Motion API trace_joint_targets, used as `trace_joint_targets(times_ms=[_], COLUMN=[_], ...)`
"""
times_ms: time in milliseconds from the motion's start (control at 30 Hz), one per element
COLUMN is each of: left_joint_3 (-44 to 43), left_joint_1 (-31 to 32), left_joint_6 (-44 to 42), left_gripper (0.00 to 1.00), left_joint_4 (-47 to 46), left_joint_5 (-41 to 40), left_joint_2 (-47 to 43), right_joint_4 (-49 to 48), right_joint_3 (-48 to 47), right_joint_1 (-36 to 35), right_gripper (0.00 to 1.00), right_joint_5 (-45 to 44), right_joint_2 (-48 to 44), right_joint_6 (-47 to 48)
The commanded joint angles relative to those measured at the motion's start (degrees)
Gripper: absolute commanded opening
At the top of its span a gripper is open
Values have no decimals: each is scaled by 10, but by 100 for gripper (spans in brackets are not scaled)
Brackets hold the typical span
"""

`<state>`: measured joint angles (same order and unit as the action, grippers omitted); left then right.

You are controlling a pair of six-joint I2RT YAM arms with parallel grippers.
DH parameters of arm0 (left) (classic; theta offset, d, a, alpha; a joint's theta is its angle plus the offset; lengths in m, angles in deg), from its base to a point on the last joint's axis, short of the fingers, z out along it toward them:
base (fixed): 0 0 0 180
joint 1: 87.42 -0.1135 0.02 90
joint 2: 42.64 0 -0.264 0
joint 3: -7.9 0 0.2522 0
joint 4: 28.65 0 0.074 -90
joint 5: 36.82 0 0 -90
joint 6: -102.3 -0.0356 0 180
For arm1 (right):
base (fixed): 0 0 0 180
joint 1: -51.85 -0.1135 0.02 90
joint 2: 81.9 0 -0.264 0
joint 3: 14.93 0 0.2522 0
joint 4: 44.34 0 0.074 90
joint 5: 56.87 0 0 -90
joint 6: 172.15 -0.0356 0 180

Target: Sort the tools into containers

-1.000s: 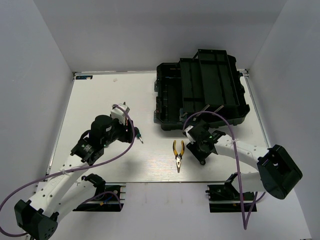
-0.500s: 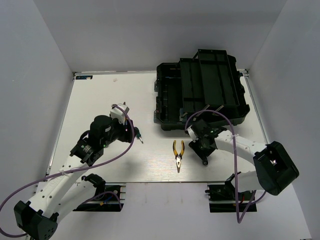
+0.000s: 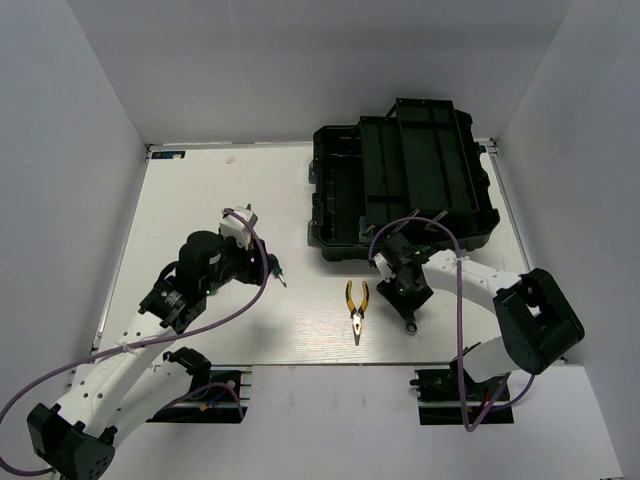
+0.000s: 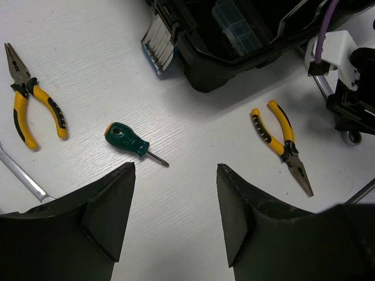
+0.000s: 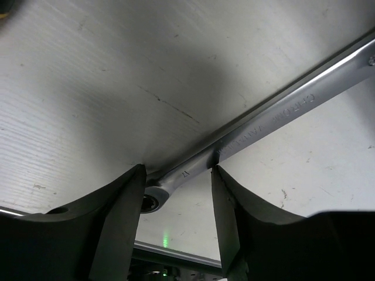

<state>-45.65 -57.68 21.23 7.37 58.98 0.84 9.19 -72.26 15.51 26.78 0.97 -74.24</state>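
Note:
My right gripper [image 5: 176, 175] is open and low over the table, its fingers either side of a silver combination wrench [image 5: 275, 111] that lies slantwise, its ring end by the left finger. In the top view this gripper [image 3: 403, 294] is just in front of the black toolbox [image 3: 400, 180], which stands open. My left gripper [image 4: 176, 170] is open and empty above the table. Ahead of it lie a green-handled screwdriver [image 4: 126, 139], yellow-handled pliers [image 4: 32, 102] at the left and a second pair [image 4: 281, 140] at the right, which also shows in the top view [image 3: 356, 306].
Another silver wrench [image 4: 20, 175] lies at the left wrist view's left edge. A clear-lidded box [image 4: 234, 29] sits inside the toolbox. The right arm [image 4: 345, 88] stands close to the right of the second pliers. White walls enclose the table.
The right arm has swung its elbow in and turned at the wrist, the gripper staying over the wrench. The left arm and the other tools have not moved.

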Motion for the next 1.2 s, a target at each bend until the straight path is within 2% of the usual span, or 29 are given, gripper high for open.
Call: trace_joint_targets(times_ms=[0,167,333,633,833,1167], left_joint_3=[4,4,4,4,4,4], left_joint_1=[-3,-3,-3,-3,-3,-3], left_joint_6=[-5,-5,-5,-5,-5,-5], left_gripper=[68,68,68,68,68,68], left_joint_4=[-4,-4,-4,-4,-4,-4], left_joint_5=[9,9,9,9,9,9], left_joint_2=[-9,-15,-15,-15,-15,-20], right_joint_4=[22,28,28,36,36,23], right_joint_3=[-10,-17,-20,-27,-27,-18], right_joint_1=[2,3,2,-12,-39,-70], right_gripper=[54,53,47,41,41,43], right_joint_5=[56,81,103,148,165,139], right_joint_2=[18,25,31,33,42,35], right_joint_6=[-12,-18,-24,-37,-52,-75])
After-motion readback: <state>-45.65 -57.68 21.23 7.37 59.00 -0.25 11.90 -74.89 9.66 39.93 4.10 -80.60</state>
